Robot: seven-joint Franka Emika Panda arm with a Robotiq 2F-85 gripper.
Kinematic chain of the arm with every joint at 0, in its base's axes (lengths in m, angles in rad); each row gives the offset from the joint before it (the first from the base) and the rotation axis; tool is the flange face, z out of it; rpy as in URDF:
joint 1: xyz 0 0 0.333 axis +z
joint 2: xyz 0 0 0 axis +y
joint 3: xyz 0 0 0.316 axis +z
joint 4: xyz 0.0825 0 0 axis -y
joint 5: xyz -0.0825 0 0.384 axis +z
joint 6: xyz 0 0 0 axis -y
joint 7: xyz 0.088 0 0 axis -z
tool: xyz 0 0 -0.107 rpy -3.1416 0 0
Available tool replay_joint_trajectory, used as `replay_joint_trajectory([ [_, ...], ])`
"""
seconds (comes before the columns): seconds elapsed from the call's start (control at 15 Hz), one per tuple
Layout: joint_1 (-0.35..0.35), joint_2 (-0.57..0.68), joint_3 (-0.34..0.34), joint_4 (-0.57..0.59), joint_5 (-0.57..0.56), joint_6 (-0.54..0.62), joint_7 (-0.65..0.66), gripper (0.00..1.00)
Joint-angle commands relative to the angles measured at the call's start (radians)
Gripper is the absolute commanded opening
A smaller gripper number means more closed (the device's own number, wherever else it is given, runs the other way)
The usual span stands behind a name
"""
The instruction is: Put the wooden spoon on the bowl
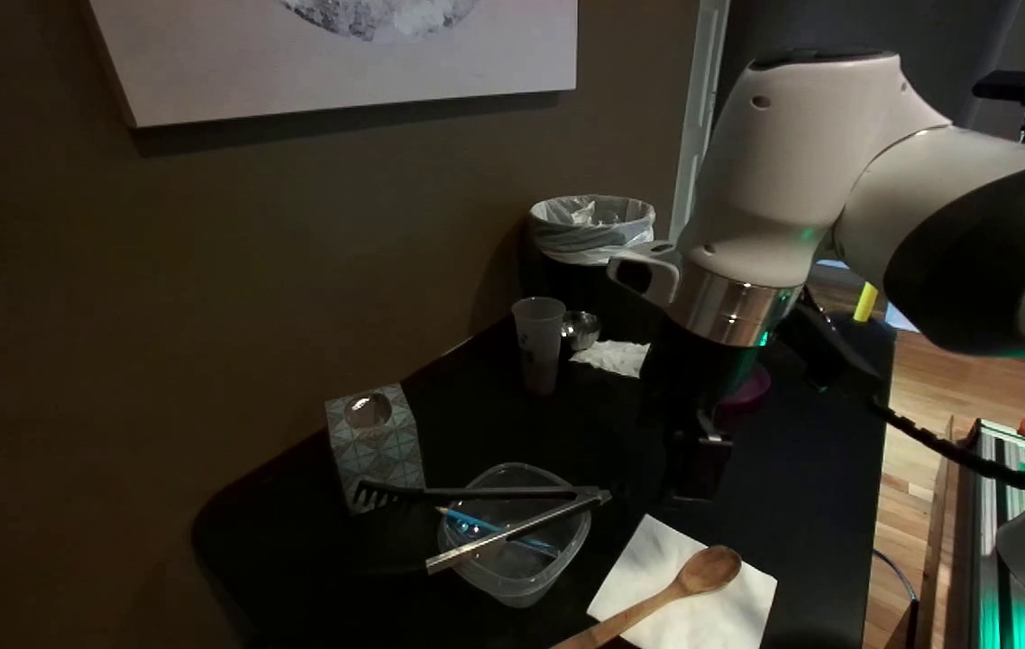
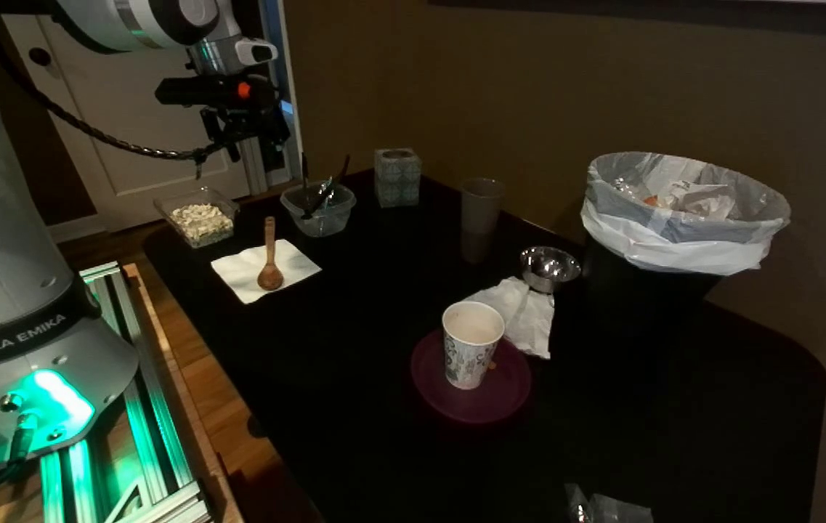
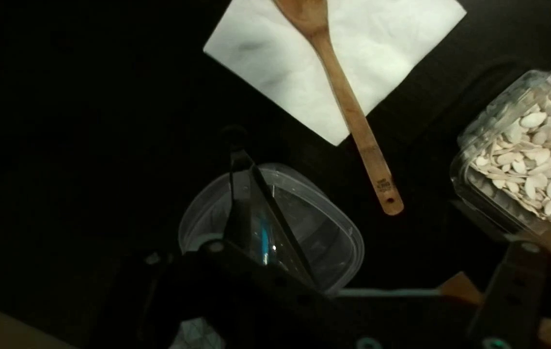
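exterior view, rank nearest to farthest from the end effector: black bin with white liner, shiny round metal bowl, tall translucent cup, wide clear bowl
From the end effector, in an exterior view:
1. Wide clear bowl: below it, to the right.
2. Tall translucent cup: right of that bowl.
3. Shiny round metal bowl: right of the cup.
4. Black bin with white liner: farthest right.

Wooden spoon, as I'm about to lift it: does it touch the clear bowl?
Apart: in the wrist view, dark table shows between the wooden spoon and the clear bowl.
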Motion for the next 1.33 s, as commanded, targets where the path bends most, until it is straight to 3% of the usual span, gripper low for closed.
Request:
replay_joint_trajectory([
  [0.0,0.02,0.115,-0.017,-0.001,-0.03,0.168,-0.098,1.0],
  [0.13,0.021,0.076,-0.015,-0.003,-0.004,0.125,-0.075,1.0],
  [0.4,0.019,0.141,-0.024,0.002,-0.001,0.173,-0.118,1.0],
  [0.73,-0.001,0.292,-0.028,-0.005,0.026,0.332,-0.35,1.0],
  [1.0,-0.072,0.431,0.018,-0.008,0.019,0.42,-0.442,1.0],
  [1.13,-0.113,0.454,0.035,-0.009,0.007,0.389,-0.447,1.0],
  [1.2,-0.084,0.417,0.012,-0.008,-0.058,0.381,-0.364,1.0],
  [1.27,-0.099,0.437,0.016,-0.007,-0.06,0.381,-0.372,1.0],
])
